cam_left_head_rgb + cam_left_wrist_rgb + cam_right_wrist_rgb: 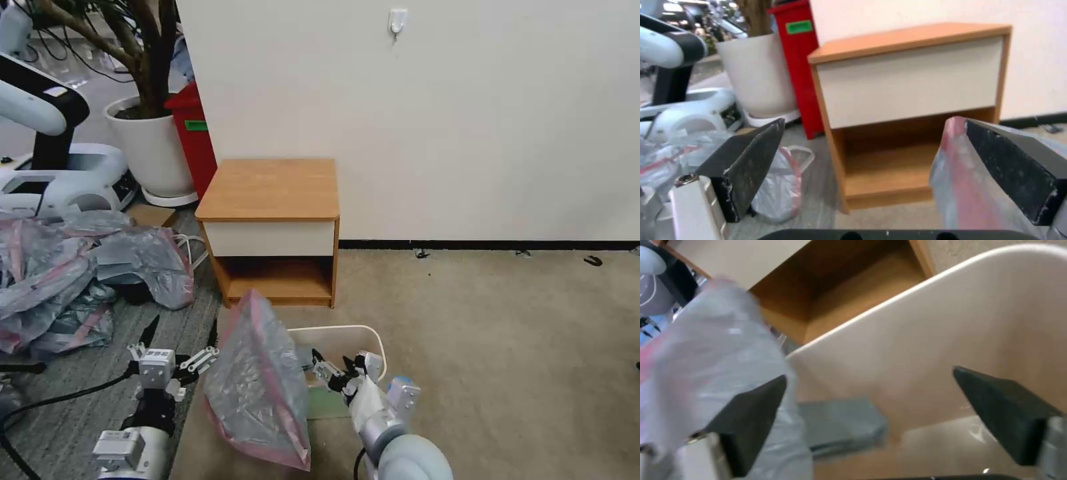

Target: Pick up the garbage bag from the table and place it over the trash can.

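Garbage bag (257, 387): crinkled grey translucent plastic with a pink-red rim band, standing up over the left side of the trash can (363, 332). It covers that side of the bin and hangs down past it toward the carpet. The bin's far rim and right corner are uncovered.

Trash can: cream-beige, on the carpet just in front of the table (270, 189). Something flat and grey-green lies at its bottom.

Table: orange-brown top bare, cream drawer front, open lower shelf, set against the wall.

Left gripper (180, 347): just left of the bag, jaws spread wide, nothing between them. In the left wrist view one finger (1013, 170) lies against the bag's pink-banded edge.

Right gripper (331, 368): inside the mouth of the trash can, right of the bag, jaws parted and holding nothing. Right wrist view shows the bag beside one finger (751, 420) and the bin's inner wall behind.

Left of the table: tall red bin (195, 133), white plant pot (152, 150), and a heap of similar grey-pink bags (73, 273) on the floor.
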Controlling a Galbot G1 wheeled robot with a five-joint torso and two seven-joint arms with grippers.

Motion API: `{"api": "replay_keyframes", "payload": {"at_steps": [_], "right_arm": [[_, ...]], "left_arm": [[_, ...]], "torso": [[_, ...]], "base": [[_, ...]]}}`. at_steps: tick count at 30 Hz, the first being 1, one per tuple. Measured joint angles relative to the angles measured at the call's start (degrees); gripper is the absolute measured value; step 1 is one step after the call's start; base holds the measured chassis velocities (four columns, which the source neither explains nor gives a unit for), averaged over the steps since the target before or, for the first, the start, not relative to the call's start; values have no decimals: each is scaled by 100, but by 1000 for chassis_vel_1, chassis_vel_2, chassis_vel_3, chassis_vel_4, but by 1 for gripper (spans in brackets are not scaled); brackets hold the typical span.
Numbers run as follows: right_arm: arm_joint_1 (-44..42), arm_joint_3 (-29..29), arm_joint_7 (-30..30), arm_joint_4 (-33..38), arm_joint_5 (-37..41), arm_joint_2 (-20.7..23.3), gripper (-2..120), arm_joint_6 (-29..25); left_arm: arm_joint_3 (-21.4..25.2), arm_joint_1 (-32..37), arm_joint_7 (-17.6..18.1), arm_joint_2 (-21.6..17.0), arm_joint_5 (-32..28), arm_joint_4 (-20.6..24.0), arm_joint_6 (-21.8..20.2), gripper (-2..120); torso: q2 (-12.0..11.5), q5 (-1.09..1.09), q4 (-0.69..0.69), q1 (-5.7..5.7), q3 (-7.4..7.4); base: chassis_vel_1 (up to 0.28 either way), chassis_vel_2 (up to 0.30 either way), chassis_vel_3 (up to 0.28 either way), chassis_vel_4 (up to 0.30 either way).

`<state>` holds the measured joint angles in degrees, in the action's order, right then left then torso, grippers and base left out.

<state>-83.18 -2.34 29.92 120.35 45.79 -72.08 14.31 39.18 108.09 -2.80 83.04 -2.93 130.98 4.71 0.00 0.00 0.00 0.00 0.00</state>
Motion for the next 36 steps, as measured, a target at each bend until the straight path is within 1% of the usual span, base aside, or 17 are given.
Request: {"api": "replay_keyframes", "payload": {"at_steps": [3,8,14,15,16,19,21,23,24,27,28,30,32,33,34,35,36], "right_arm": [[-44,54,1,46,-32,15,107,-23],[-87,113,1,98,-70,28,113,-49],[-112,161,1,147,-84,29,114,-64],[-115,184,2,158,-85,33,113,-66],[-116,205,1,165,-86,45,112,-68],[-120,215,2,182,-86,56,111,-70],[-119,218,3,191,-84,58,106,-74],[-108,217,3,191,-77,43,101,-76],[-108,217,3,191,-77,43,101,-76],[-108,232,6,216,-71,35,99,-77],[-108,232,6,216,-71,35,99,-77],[-144,300,9,300,-69,73,99,-78],[-210,382,9,409,-68,145,99,-78],[-210,382,9,409,-68,145,99,-78],[-240,424,7,451,-67,176,99,-79],[-292,507,1,510,-66,218,99,-88],[-322,542,-2,536,-65,230,99,-100]], "left_arm": [[-78,24,-135,-1,127,-78,28,100],[-178,69,-349,4,284,-162,59,100],[-239,117,-629,14,358,-188,132,100],[-224,137,-775,-2,313,-151,196,100],[-208,160,-962,-25,190,-80,262,100],[-196,186,-1139,-42,32,27,301,100],[-111,219,-1508,-71,-312,292,313,100],[-46,247,-1732,-121,-574,458,308,100],[-46,247,-1732,-121,-574,458,308,100],[-176,325,-2078,-228,-1147,610,145,100],[-176,325,-2078,-228,-1147,610,145,100],[-410,299,-2202,-240,-1419,614,-102,100],[-713,199,-2106,-223,-1533,554,-470,100],[-713,199,-2106,-223,-1533,554,-470,100],[-839,157,-1952,-216,-1538,522,-659,100],[-1065,85,-1482,-211,-1528,461,-1033,100],[-1194,37,-1157,-208,-1520,432,-1266,100]], "torso": [[0,0,0,0,0],[0,0,0,0,0],[0,0,0,0,0],[0,-1,0,0,0],[0,0,0,0,0],[0,-1,0,0,0],[0,0,0,0,0],[0,0,0,0,0],[0,0,0,0,0],[0,1,0,0,0],[0,1,0,0,0],[0,1,1,0,0],[0,0,0,0,0],[0,0,0,0,0],[0,0,0,0,0],[0,0,0,0,0],[0,0,0,0,0]], "base": [[0,0,0,0],[0,0,0,0],[0,0,0,0],[0,0,0,0],[0,0,0,0],[0,0,0,0],[0,0,0,0],[0,0,0,0],[0,0,0,0],[0,0,0,0],[0,0,0,0],[0,0,0,0],[0,0,0,0],[0,0,0,0],[0,0,0,0],[0,0,0,0],[0,0,0,0]]}}
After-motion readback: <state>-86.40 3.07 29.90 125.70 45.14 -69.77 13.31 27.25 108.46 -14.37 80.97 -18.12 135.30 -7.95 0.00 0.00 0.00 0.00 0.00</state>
